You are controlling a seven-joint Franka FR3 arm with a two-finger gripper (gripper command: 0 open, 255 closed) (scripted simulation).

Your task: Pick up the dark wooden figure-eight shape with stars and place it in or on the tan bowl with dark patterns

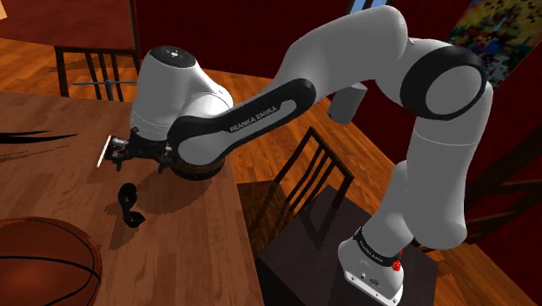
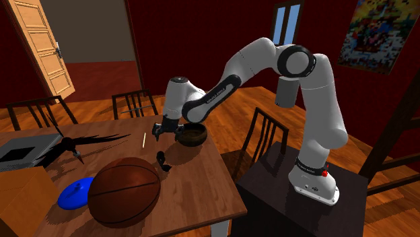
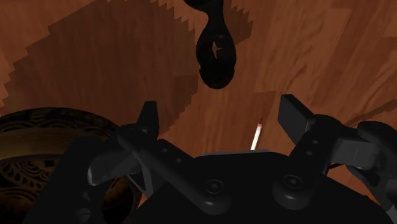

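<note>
Reaching over the brown wooden table (image 1: 69, 182), the white arm with dark joints (image 1: 347, 61) bends low above the dark brown patterned bowl (image 2: 192, 137). Its all-black gripper (image 3: 219, 114) points down, fingers apart and empty. The dark figure-eight shape with a star cutout (image 3: 219, 73) rests on the table just ahead of the jaws, untouched, its long axis running away from them.

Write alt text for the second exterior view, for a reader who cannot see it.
A white robot arm reaches from its stand over a wooden table, its black gripper hanging just beside a brown bowl. A small dark figure-eight piece lies on the wood nearer the camera, and a basketball sits by the near edge.
</note>
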